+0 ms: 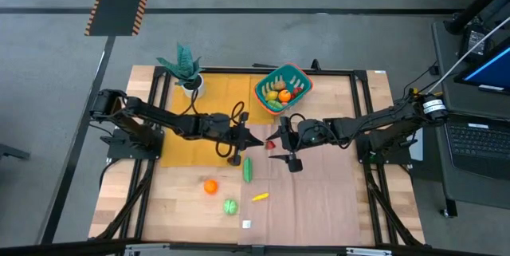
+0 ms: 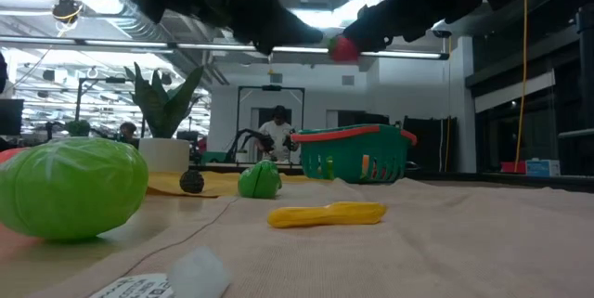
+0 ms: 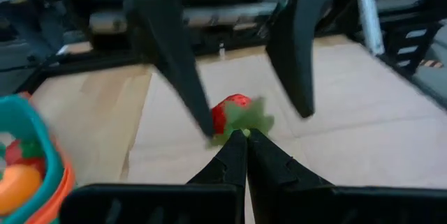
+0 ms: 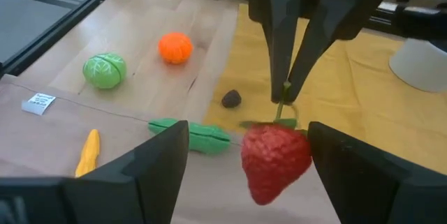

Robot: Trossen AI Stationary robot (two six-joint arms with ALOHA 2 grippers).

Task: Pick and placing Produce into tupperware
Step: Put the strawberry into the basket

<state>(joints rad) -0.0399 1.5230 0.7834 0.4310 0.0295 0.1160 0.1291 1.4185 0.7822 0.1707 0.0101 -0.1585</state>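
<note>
Left gripper is pinched shut on the green leafy stem of a red toy strawberry, held up in the air over mid-table, w/ the right gripper facing it, fingers spread wide either side of the berry, not touching. Teal plastic container w/ orange-red rim sits at far centre, some produce inside. Near side of table: green cucumber, orange fruit, green cabbage, yellow pepper.

Two dark jointed arms, black cables, tapered black jaws.
</note>
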